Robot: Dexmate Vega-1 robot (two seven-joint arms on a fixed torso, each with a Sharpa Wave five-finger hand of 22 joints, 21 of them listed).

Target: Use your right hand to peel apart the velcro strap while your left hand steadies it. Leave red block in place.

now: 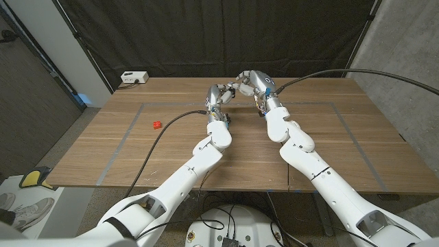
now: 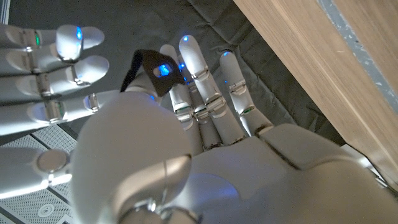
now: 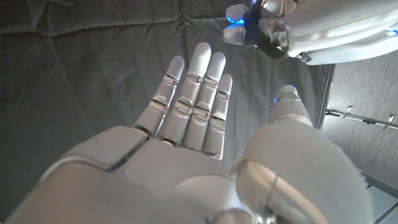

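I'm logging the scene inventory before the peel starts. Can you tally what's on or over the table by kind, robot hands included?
Robot hands: 2, the left hand and the right hand
Black velcro strap: 1, at the left hand's fingers
Red block: 1, on the wooden table
White box: 1, at the table's far left corner
Total: 5

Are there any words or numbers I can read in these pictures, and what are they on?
There are none that can be read.
The white box at the table's far left corner is too small to show any print.
The black velcro strap at the left hand is plain, with a blue light shining on it.
The red block is too small to tell.
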